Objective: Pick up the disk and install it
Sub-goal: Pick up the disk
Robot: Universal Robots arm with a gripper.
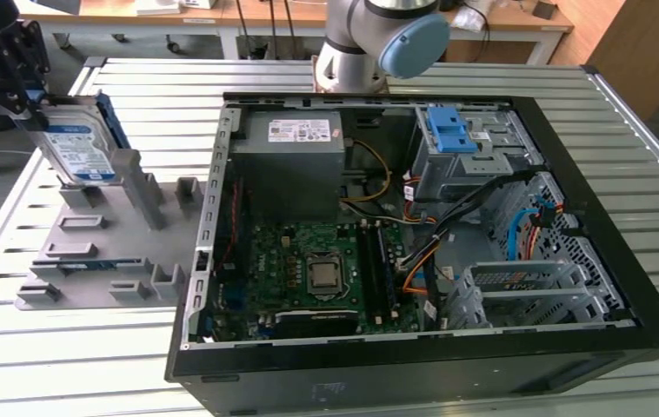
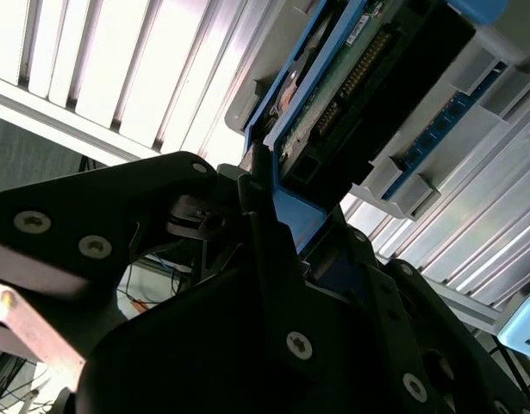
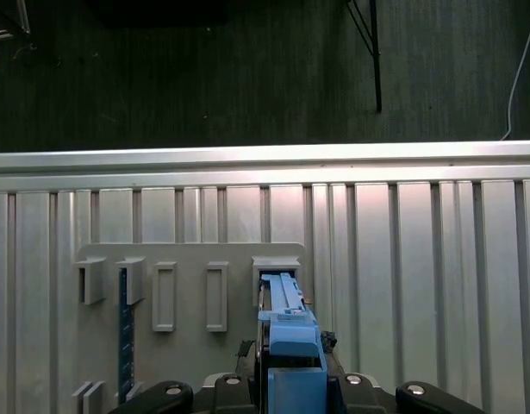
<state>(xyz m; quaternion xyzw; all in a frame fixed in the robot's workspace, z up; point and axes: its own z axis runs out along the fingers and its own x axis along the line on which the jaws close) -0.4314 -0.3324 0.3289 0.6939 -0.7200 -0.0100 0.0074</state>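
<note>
Blue-framed disk (image 1: 75, 148): 1, upright | end effector (image 1: 30, 95): 1, clamping disk

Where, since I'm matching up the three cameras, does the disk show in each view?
Exterior view: the disk stands on edge in the grey holder at the exterior view's upper left.
Second wrist view: the disk close up, circuit-board side framed by blue carrier.
First wrist view: the disk edge-on in a holder slot.
Shared landmark: the ribbed metal table under the holder.
</note>
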